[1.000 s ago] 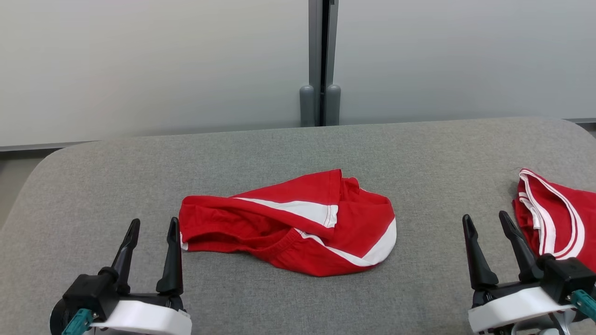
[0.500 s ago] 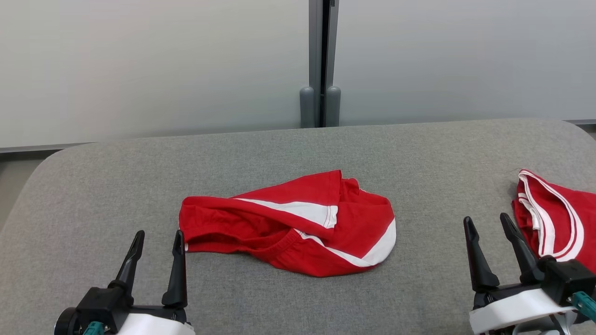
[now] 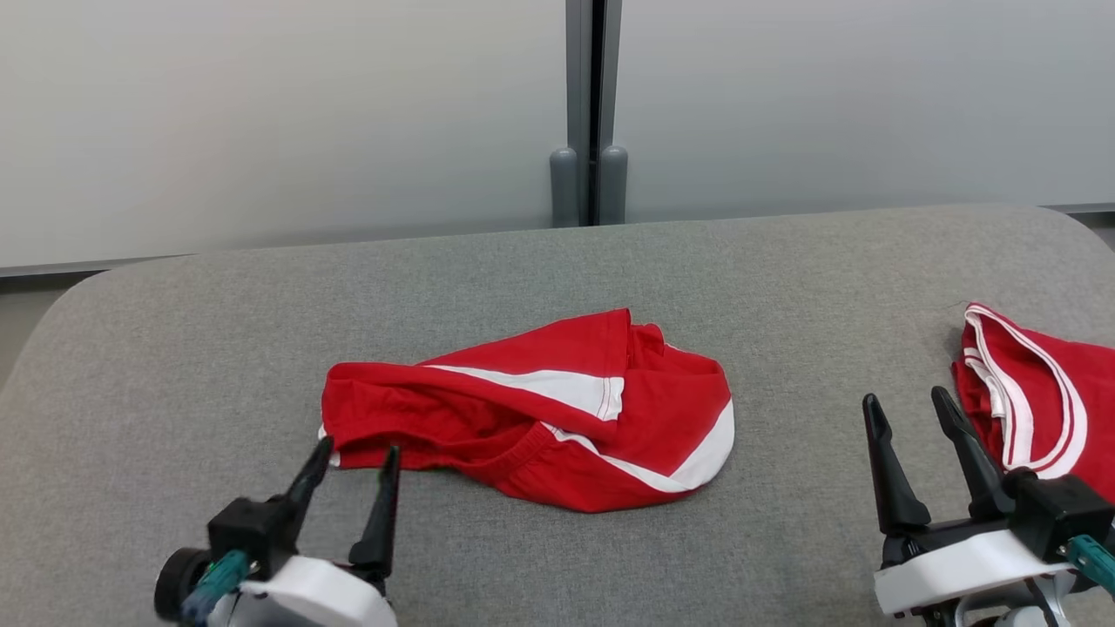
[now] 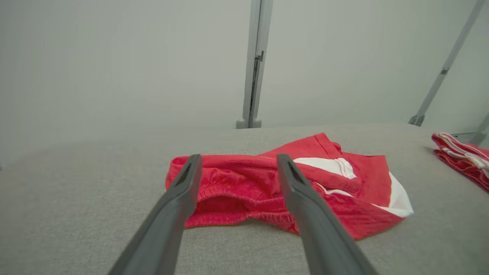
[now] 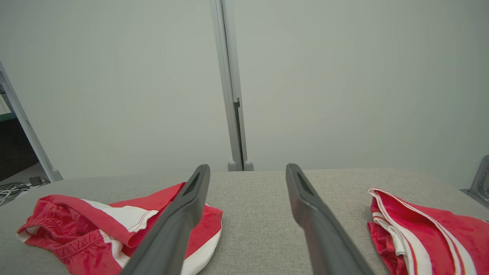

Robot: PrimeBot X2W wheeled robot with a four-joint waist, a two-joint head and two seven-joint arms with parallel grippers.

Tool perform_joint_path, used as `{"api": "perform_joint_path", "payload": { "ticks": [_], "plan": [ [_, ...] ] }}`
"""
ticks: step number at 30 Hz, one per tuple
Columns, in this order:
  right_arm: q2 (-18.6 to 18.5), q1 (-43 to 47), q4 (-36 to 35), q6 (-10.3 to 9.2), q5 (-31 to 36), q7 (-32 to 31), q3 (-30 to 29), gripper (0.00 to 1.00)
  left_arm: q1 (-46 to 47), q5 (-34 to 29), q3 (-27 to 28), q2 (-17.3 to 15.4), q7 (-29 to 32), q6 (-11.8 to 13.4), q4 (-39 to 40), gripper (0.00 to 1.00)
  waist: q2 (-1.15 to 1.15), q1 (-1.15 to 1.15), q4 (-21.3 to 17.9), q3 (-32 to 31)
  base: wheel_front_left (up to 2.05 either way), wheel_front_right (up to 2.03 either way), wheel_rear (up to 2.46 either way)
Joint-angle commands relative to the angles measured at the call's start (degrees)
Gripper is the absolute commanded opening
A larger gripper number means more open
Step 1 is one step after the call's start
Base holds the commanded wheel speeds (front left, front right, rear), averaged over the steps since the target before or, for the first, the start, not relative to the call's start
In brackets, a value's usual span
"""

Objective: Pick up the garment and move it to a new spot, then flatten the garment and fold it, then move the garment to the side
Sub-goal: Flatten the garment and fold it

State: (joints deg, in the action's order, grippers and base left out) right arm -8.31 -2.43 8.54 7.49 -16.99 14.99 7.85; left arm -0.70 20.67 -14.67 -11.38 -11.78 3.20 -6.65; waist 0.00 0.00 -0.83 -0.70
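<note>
Grey upholstered table (image 3: 174,348) carries the crumpled red-and-white garment (image 3: 523,409) at its centre and a second red garment (image 3: 1045,392) at its right edge. Left gripper (image 3: 360,448) has jaws spread, fingertips in the air short of the garment's near left corner. Right gripper (image 3: 904,397) has jaws spread, empty, just beside the second red garment.

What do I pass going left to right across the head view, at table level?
left gripper, open, its fingertips in the air short of the cloth's near-left edge → crumpled red garment with white stripes, mid-table → right gripper, open → second red garment at the right edge.
</note>
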Motion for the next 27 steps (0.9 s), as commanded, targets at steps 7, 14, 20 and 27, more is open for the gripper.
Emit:
{"api": "perform_joint_path", "payload": {
  "ticks": [7,14,20,27],
  "plan": [
    [-0.37,-2.14,-0.47,0.01,0.45,0.27,0.10,1.00,10.70,2.72,-6.29,-0.38,20.40,-5.35,-5.58,1.00,0.00,0.00,-2.14,2.72,0.00,0.00,0.00],
    [-0.14,-4.32,-0.79,0.01,0.55,0.26,0.13,1.00,18.77,6.15,-9.14,1.15,33.26,-7.66,-8.77,1.00,0.00,0.00,-5.69,6.30,0.00,0.00,0.00],
    [0.17,-5.89,-1.10,0.01,0.41,0.27,0.25,1.00,22.84,8.29,-10.80,0.54,39.74,-9.10,-11.65,1.00,0.00,0.00,-9.33,9.02,0.00,0.00,0.00],
    [0.49,-5.83,-1.07,0.01,0.66,0.27,-0.45,1.00,24.06,9.20,-12.44,0.06,43.17,-9.67,-13.60,1.00,0.00,0.00,-10.93,9.74,0.00,0.00,0.00]
  ]
}}
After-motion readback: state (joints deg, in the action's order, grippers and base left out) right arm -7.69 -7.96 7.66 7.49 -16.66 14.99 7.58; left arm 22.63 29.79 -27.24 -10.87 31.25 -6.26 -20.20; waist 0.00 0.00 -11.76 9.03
